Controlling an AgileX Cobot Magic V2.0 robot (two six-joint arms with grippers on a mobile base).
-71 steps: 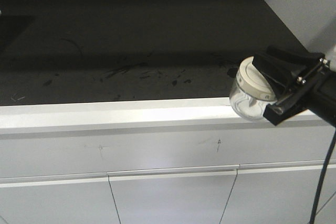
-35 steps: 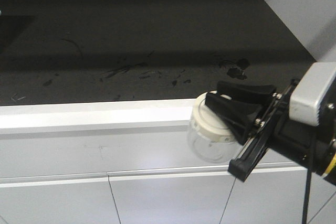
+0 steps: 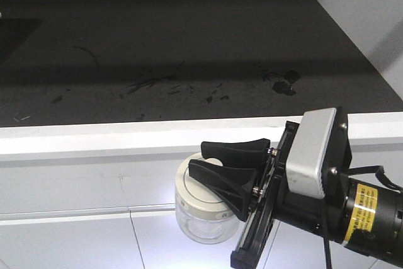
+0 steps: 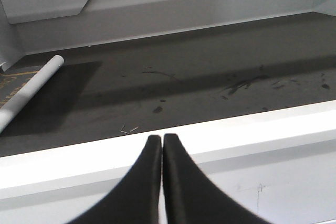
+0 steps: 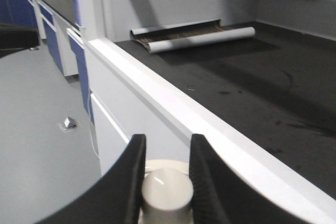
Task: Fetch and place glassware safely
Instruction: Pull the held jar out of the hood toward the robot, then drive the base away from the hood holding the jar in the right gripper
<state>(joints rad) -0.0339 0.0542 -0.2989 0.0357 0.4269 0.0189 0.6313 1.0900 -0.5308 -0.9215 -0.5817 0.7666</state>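
Glassware (image 3: pixel 198 213) off scuffed black countertop (image 3: pixel 189 48)

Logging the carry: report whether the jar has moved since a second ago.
Yes. The jar, in the right gripper, moved left and down from the white counter edge to the drawer fronts.

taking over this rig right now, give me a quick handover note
The left pincer is shut and empty, pointing at the counter edge.
The right pincer is shut on the knob of the jar's lid.
The jar, lid on, hangs in the air in front of the cabinet, below the counter's rim.
Done: jar grasped and off the counter.
Left: carry it to its place and set it down; that spot is not in view. Only the knob is gripped, so the glass probably hangs from the lid. Move slowly.
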